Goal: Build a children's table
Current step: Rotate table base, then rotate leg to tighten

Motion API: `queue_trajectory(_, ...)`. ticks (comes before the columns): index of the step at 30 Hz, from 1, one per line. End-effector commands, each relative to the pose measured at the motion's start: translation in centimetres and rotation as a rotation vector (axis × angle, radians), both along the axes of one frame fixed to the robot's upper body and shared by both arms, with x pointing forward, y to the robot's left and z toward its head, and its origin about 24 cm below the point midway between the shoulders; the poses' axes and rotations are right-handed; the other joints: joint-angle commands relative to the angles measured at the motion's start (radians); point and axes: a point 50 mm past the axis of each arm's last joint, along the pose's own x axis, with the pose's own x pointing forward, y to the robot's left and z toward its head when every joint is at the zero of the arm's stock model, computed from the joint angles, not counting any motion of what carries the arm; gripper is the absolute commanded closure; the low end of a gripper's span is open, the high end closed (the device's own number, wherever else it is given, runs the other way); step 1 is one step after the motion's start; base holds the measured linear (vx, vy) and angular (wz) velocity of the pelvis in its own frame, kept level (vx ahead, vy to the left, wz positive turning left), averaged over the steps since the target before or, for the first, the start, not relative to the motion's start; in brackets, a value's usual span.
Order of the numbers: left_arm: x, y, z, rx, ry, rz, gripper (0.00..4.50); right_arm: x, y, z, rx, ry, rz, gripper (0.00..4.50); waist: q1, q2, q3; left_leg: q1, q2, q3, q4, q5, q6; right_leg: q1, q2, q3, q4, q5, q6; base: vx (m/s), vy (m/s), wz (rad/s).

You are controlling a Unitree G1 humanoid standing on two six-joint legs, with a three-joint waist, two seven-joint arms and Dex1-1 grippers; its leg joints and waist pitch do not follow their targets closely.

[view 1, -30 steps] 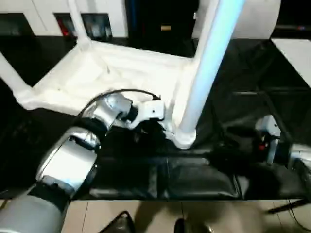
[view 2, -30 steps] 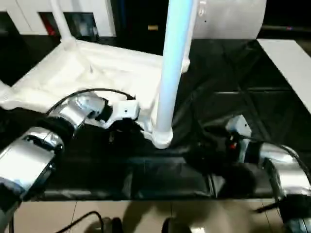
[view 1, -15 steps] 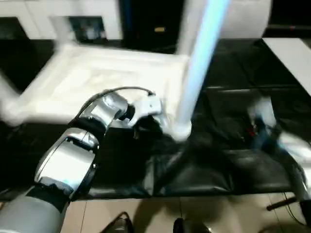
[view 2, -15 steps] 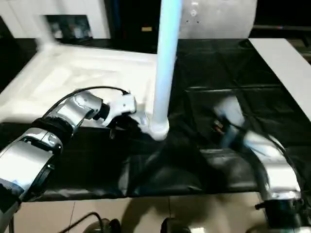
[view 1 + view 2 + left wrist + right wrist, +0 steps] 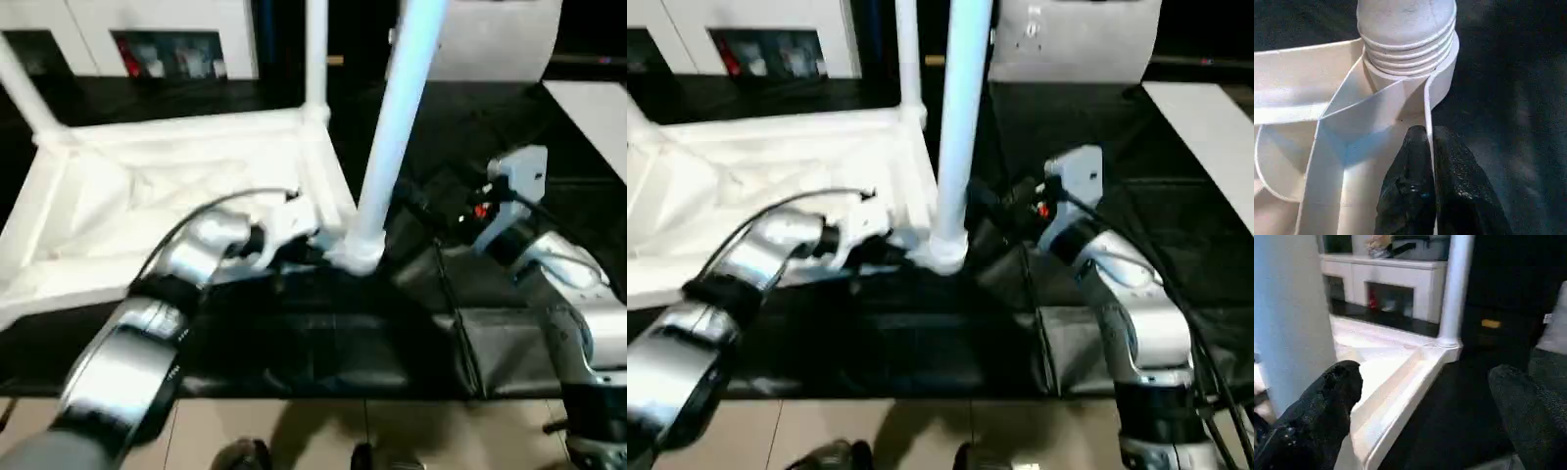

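Lying upside down on the black tabletop (image 5: 323, 343), the children's table (image 5: 157, 196) could skid or tip. Its near leg (image 5: 397, 127) may loosen if the left end effector (image 5: 1429, 147), pinching the rim, tugs while the right end effector (image 5: 1425, 396) gapes.

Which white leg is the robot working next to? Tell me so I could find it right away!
Find the big black-covered work surface with the white plastic children's table lying upside down on it. Several white tube legs stick up from its corners. The one you want is the leg in the corner nearest the robot, closest to the camera, with the left gripper pinching the thin rim right beside its ribbed socket.
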Motion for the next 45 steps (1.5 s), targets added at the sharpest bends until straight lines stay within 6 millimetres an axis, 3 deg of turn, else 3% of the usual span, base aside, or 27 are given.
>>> queue_trajectory(1, -1.3, -0.3, -1.0, -0.043, 0.017, -0.063, 4.48, -1.5, 0.9, -0.9, -0.053, 0.061, 0.136, 0.0, 0.008, -0.025, -0.084, 0.019, 0.072, -0.028, -0.066, -0.091, 0.083, 0.058, -0.106, 0.058, -0.068, -0.11, -0.219, 0.0, 0.0, 0.0)
queue_trajectory(6, -2.1, -0.2, -0.6, -0.147, 0.118, -0.029, 4.48, -2.9, 0.9, -2.3, -0.102, 0.155, 0.21, 0.0, 0.015, -0.026, -0.088, 0.018, 0.069, -0.028, -0.066, -0.091, 0.084, 0.056, -0.107, 0.057, -0.067, -0.134, -0.198, 0.0, 0.0, 0.0)
queue_trajectory(7, -2.2, -0.1, -0.5, -0.171, 0.142, -0.02, 4.22, -2.9, 0.8, -2.4, -0.099, 0.158, 0.208, 0.0, 0.013, -0.026, -0.087, 0.019, 0.066, -0.028, -0.066, -0.109, 0.068, 0.053, -0.107, 0.056, -0.073, -0.2, -0.186, 0.0, 0.0, 0.0)
queue_trajectory(9, -2.2, 0.1, -0.5, -0.196, 0.155, -0.004, 3.95, -2.8, 0.7, -2.4, -0.098, 0.157, 0.205, 0.0, 0.013, -0.026, -0.088, 0.019, 0.061, -0.027, -0.064, -0.12, 0.059, 0.051, -0.104, 0.057, -0.078, -0.247, -0.173, 0.0, 0.0, 0.0)
queue_trajectory(12, -2.2, 1.0, -0.8, -0.187, 0.135, 0.033, 3.83, -3.1, 0.4, -2.2, -0.098, 0.153, 0.228, 0.0, 0.016, -0.019, -0.093, 0.021, 0.066, -0.029, -0.065, -0.112, 0.056, 0.048, -0.099, 0.057, -0.075, -0.204, -0.179, 0.0, 0.0, 0.0)
queue_trajectory(17, -2.2, 2.7, -1.4, -0.084, 0.134, 0.068, 3.83, -4.0, -0.1, -2.0, -0.118, 0.16, 0.289, 0.0, 0.017, -0.027, -0.1, 0.019, 0.066, -0.029, -0.061, -0.085, 0.082, 0.054, -0.1, 0.056, -0.065, -0.105, -0.187, 0.0, 0.0, 0.0)
queue_trajectory(25, -2.5, 4.1, -1.8, 0.013, 0.12, 0.059, 3.83, -3.8, -0.3, -2.0, -0.137, 0.158, 0.296, 0.0, 0.016, -0.031, -0.097, 0.027, 0.068, -0.031, -0.067, -0.14, 0.041, 0.048, -0.1, 0.056, -0.073, -0.196, -0.175, 0.0, 0.0, 0.0)
queue_trajectory(31, -2.1, 4.0, -1.8, 0.035, 0.09, 0.072, 3.83, -4.0, 0.0, -1.9, -0.136, 0.158, 0.348, 0.0, 0.017, -0.037, -0.094, 0.025, 0.067, -0.031, -0.067, -0.156, 0.036, 0.047, -0.102, 0.058, -0.077, -0.229, -0.165, 0.0, 0.0, 0.0)
queue_trajectory(32, -2.1, 4.0, -1.7, 0.032, 0.09, 0.069, 4.1, -4.0, 0.0, -1.9, -0.135, 0.157, 0.352, 0.0, 0.018, -0.034, -0.093, 0.026, 0.067, -0.032, -0.068, -0.16, 0.033, 0.047, -0.102, 0.058, -0.078, -0.236, -0.164, 0.0, 0.0, 0.0)
queue_trajectory(35, -2.1, 3.9, -1.6, 0.011, 0.097, 0.06, 4.18, -4.0, 0.1, -1.9, -0.133, 0.155, 0.357, 0.0, 0.017, -0.037, -0.094, 0.027, 0.066, -0.032, -0.068, -0.168, 0.028, 0.047, -0.102, 0.058, -0.08, -0.255, -0.158, 0.0, 0.0, 0.0)
queue_trajectory(36, -2.3, 3.7, -1.5, -0.017, 0.117, 0.036, 4.37, -4.0, 0.1, -2.0, -0.141, 0.156, 0.368, 0.0, 0.017, -0.032, -0.095, 0.027, 0.066, -0.032, -0.068, -0.163, 0.028, 0.047, -0.102, 0.059, -0.078, -0.244, -0.161, 0.0, 0.0, 0.0)
queue_trajectory(38, -2.5, 3.7, -1.6, -0.011, 0.129, 0.018, 4.49, -3.9, 0.0, -2.2, -0.151, 0.163, 0.379, 0.0, 0.016, -0.033, -0.097, 0.026, 0.066, -0.032, -0.067, -0.149, 0.032, 0.048, -0.1, 0.059, -0.073, -0.201, -0.171, 0.0, 0.0, 0.0)
queue_trajectory(45, -3.1, 3.2, -1.9, 0.063, 0.122, -0.114, 4.5, -3.1, 0.0, -2.9, -0.188, 0.201, 0.516, 0.0, 0.014, -0.035, -0.1, 0.024, 0.066, -0.029, -0.061, -0.117, 0.065, 0.053, -0.101, 0.057, -0.063, -0.106, -0.216, 0.0, 0.0, 0.0)
